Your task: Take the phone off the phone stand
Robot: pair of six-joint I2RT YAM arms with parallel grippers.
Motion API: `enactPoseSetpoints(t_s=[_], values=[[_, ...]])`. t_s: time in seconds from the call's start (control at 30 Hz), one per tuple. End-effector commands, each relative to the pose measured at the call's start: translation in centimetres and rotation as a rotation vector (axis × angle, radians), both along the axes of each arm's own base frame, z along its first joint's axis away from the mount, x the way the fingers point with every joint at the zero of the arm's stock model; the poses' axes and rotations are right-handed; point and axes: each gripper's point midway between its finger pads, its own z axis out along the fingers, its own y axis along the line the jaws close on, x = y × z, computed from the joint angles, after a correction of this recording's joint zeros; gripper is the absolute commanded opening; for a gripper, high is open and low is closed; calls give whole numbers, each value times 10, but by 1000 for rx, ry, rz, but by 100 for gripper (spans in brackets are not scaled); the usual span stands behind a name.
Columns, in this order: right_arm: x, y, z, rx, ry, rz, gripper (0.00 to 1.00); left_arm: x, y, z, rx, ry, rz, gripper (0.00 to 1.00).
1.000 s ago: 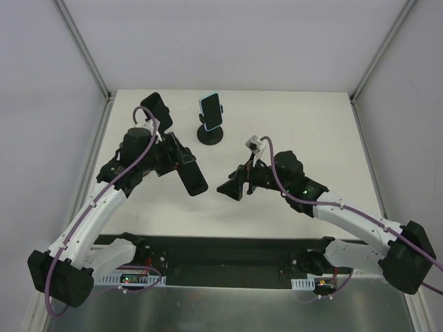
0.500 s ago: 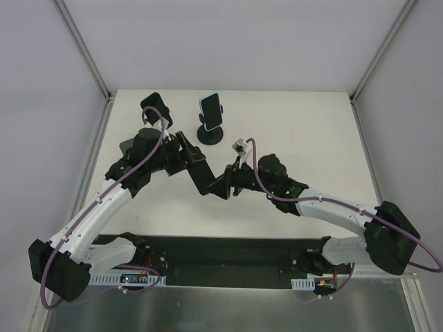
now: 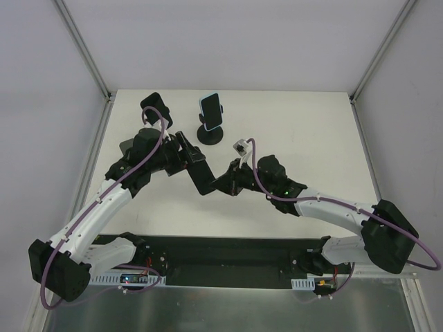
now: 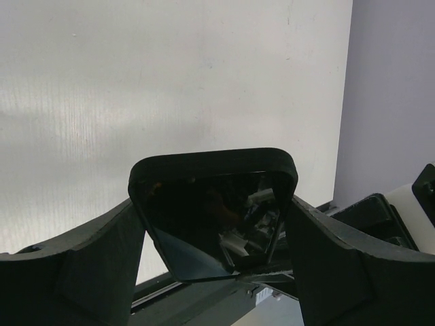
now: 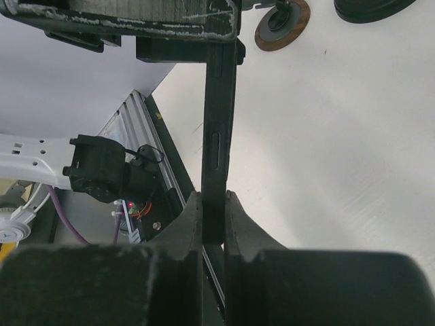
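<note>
— Checking grips: left gripper (image 4: 214, 210) clamped on black phone (image 5: 219, 115)?
— Yes, mid-table; right gripper (image 5: 213, 204) pinched shut on its five-o'clock end.
— Stand (image 3: 211, 135)?
— Twelve o'clock, carrying blue phone (image 3: 211, 107), apart from both grippers.

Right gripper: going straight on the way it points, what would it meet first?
The black phone between its fingers; beyond it, probably the left gripper holding the other end.
</note>
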Motion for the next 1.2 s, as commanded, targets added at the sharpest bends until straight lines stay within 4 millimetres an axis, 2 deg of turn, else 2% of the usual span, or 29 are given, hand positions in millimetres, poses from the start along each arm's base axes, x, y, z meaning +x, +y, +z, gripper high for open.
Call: enactPoseSetpoints(t_s=[0.0, 0.07, 0.1, 0.17, 0.2, 0.27, 0.3, 0.33, 0.37, 0.5, 0.53, 0.6, 0.63, 0.67, 0.7, 0.73, 0.77, 0.8, 0.9, 0.93, 0.97, 1.17], values=[[0, 2, 19, 65, -33, 6, 1, 9, -5, 34, -56, -119, 0, 31], [4, -4, 18, 68, -20, -7, 1, 10, -3, 36, -23, -158, -13, 46], [6, -7, 18, 73, -11, -15, 1, 11, -2, 41, -14, -178, -18, 61], [13, -19, 16, 78, 3, -47, 1, 14, 5, 48, 21, -230, -18, 74], [17, -24, 15, 77, 8, -61, 1, 16, 9, 55, 32, -256, -9, 87], [29, -43, 11, 70, 28, -111, 1, 20, 25, 63, 86, -314, 29, 97], [34, -50, 9, 64, 37, -133, 1, 19, 31, 74, 99, -355, 42, 99], [47, -66, 4, 53, 55, -178, 1, 19, 38, 75, 148, -385, 41, 99], [51, -76, 4, 57, 60, -204, 1, 22, 50, 79, 184, -408, 78, 99], [84, -126, 0, 36, 105, -362, 1, 15, 82, 103, 320, -548, 141, 99], [96, -147, -6, 17, 139, -429, 1, 14, 89, 105, 370, -580, 140, 99], [112, -167, -2, 8, 151, -485, 1, 8, 103, 113, 421, -631, 179, 99], [121, -184, -7, -5, 178, -532, 1, 7, 110, 114, 466, -656, 180, 99], [127, -192, -12, -16, 197, -550, 1, 6, 115, 109, 493, -657, 191, 99], [136, -198, -8, -12, 190, -566, 1, 3, 125, 111, 518, -664, 236, 99], [143, -212, -11, -17, 207, -599, 1, 3, 130, 107, 539, -663, 250, 99], [151, -219, -19, -36, 227, -618, 1, 3, 133, 94, 561, -641, 254, 99], [161, -232, -17, -37, 231, -647, 1, 2, 137, 92, 568, -640, 270, 99], [178, -247, -34, -68, 279, -662, 1, 3, 140, 82, 602, -625, 269, 99], [186, -247, -27, -57, 263, -631, 1, 3, 144, 82, 620, -628, 276, 99], [192, -252, -40, -69, 297, -626, 1, 3, 145, 81, 630, -627, 279, 99], [222, -269, -63, -79, 361, -590, 1, 6, 153, 76, 658, -609, 300, 99]])
